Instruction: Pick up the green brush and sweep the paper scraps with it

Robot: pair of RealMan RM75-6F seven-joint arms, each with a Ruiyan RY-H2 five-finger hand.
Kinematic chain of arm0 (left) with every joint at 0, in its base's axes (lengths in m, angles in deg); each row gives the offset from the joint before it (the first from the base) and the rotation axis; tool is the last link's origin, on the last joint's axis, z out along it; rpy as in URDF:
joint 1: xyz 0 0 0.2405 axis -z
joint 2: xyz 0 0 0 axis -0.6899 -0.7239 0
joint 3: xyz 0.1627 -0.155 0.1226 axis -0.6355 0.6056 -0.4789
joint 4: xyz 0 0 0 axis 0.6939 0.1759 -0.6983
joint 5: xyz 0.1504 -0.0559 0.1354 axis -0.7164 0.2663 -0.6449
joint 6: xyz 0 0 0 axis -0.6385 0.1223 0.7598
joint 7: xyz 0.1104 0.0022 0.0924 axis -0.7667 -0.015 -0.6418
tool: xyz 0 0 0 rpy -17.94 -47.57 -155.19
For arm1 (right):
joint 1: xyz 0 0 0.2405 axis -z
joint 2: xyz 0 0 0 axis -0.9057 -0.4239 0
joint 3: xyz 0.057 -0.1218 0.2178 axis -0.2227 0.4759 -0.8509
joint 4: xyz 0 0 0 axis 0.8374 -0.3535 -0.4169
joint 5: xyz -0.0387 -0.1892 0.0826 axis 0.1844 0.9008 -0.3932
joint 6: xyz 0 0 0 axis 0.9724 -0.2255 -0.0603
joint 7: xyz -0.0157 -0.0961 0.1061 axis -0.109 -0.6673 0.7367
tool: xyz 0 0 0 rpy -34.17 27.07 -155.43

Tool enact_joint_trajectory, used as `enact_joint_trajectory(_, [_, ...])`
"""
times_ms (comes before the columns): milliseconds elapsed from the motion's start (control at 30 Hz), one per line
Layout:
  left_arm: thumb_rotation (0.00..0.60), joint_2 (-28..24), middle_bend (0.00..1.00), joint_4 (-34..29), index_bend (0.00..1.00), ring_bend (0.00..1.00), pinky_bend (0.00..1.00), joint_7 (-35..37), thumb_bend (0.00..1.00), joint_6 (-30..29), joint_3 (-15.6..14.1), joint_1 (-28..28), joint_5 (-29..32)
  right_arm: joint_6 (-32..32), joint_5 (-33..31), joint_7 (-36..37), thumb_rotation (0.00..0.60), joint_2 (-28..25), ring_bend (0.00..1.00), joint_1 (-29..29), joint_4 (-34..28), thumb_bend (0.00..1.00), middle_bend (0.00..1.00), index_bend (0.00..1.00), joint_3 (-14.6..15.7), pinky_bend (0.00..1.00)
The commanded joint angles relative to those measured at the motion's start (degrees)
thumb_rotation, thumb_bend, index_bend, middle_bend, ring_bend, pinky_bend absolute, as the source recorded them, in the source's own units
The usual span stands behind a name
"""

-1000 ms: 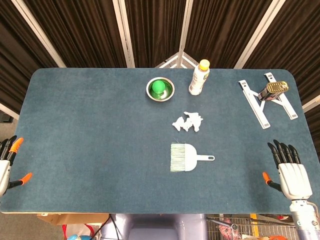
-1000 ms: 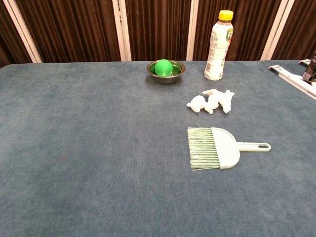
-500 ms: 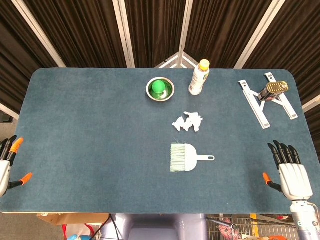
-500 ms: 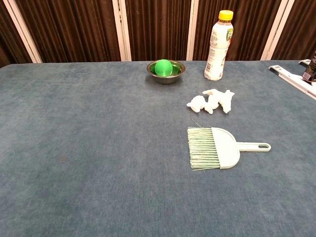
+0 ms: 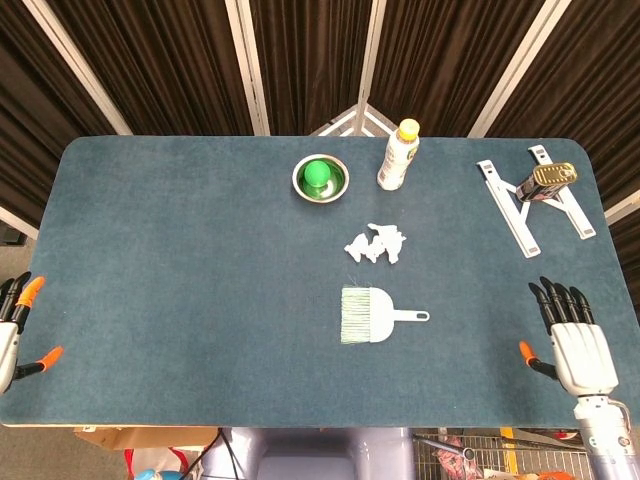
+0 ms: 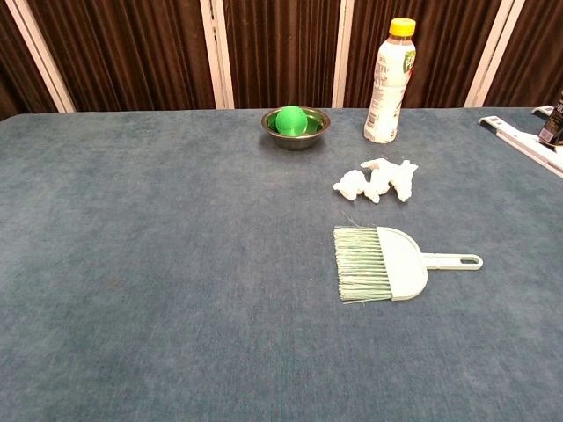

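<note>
The pale green brush [image 5: 372, 317] [image 6: 387, 263] lies flat near the table's middle, bristles to the left and handle pointing right. Just beyond it sits a small heap of white paper scraps [image 5: 377, 243] [image 6: 376, 180]. My right hand [image 5: 574, 344] hovers open at the table's near right corner, fingers spread, far right of the brush handle. My left hand [image 5: 12, 325] shows only partly at the near left edge, fingers apart and empty. Neither hand appears in the chest view.
A steel bowl with a green ball [image 5: 320, 178] [image 6: 295, 124] and a yellow-capped bottle [image 5: 397, 155] [image 6: 390, 81] stand at the back. A white folding stand [image 5: 527, 203] with a dark can [image 5: 546, 179] on it lies at the back right.
My right hand has edged slightly left and toward the table; the left hand has slipped a little lower. Brush and scraps have not moved.
</note>
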Motion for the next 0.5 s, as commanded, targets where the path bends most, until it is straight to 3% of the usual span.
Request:
enact_joint_trajectory(33, [0.600, 0.0, 0.00, -0.1, 0.00, 0.00, 0.03, 0.0, 0.00, -0.1, 0.0, 0.0, -0.1, -0.4, -0.4, 0.4, 0.600, 0.0, 0.19, -0.7, -0.2, 0.33, 0.15, 0.00, -0.8, 0.24])
enact_joint_trajectory(100, [0.600, 0.0, 0.00, -0.1, 0.00, 0.00, 0.03, 0.0, 0.00, -0.2, 0.0, 0.0, -0.2, -0.7, -0.7, 0.7, 0.600, 0.0, 0.49, -1.3, -0.1, 0.33, 0.43, 0.00, -1.5, 0.53])
enact_joint_trajectory(200, [0.600, 0.1, 0.00, 0.0, 0.00, 0.00, 0.03, -0.1, 0.00, -0.1, 0.0, 0.0, -0.2, -1.5, -1.1, 1.2, 0.600, 0.6, 0.78, -2.8, 0.8, 0.33, 0.71, 0.03, -3.1, 0.78])
enact_joint_trajectory(267, [0.600, 0.2, 0.00, 0.0, 0.00, 0.00, 0.03, 0.0, 0.00, -0.1, 0.1, 0.1, -0.2, -3.1, -2.4, 2.2, 0.600, 1.0, 0.90, -4.3, 0.7, 0.33, 0.83, 0.12, -4.3, 0.88])
enact_joint_trajectory(367, [0.600, 0.2, 0.00, 0.0, 0.00, 0.00, 0.03, 0.1, 0.00, 0.0, 0.1, 0.1, -0.3, -6.0, -4.3, 2.2, 0.600, 1.6, 0.99, -6.6, 0.8, 0.33, 0.94, 0.24, -5.8, 0.95])
enact_joint_trajectory(500, [0.600, 0.2, 0.00, 0.0, 0.00, 0.00, 0.03, 0.3, 0.00, 0.2, 0.0, 0.2, -0.2, -10.9, -7.6, 0.1, 0.600, 2.6, 1.00, -9.8, -0.2, 0.33, 1.00, 0.35, -7.1, 0.98])
